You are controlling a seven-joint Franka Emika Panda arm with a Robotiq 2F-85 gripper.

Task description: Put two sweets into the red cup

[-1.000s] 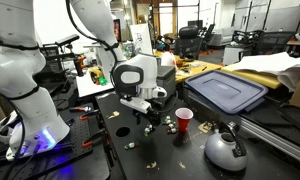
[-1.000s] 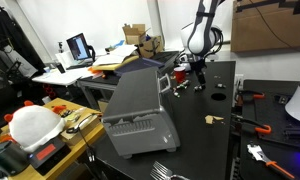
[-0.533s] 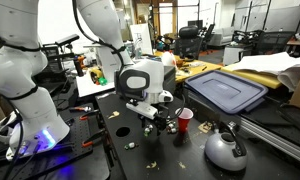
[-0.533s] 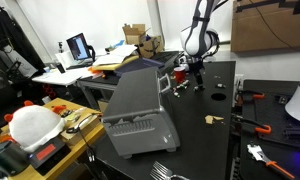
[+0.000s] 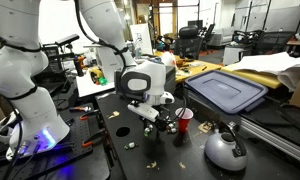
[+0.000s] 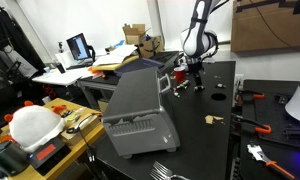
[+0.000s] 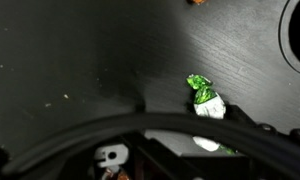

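Black two-finger tool [image 5: 158,122] low over the dark bench [image 5: 110,150], just beside the small red plastic cup [image 5: 183,119] with its white inside. Tool mostly open, though hard to see, and whether it is moving impossible to tell: fingers dark against dark in both exterior views, and only a blurred arc along the bottom of the wrist view. No sign of anything held.

Close under the wrist camera, a small white wrapped sweet [image 7: 205,100] with a green twist, lying on the bench at the very edge of the tool's dark outline. Whether between the fingers or beside them, not clear. More pale sweets [image 5: 131,147] scattered over the bench, some right beside the cup.

Risks from here, by judgement:
- closing off-centre and flicking so small and light a sweet away
- pinching only the crinkly twist and losing it on the lift
- swinging sideways and tipping the light, tapered cup so near
- brushing the rounded grey kettle [image 5: 225,150] beyond the cup

No brand, label or writing legible anywhere.
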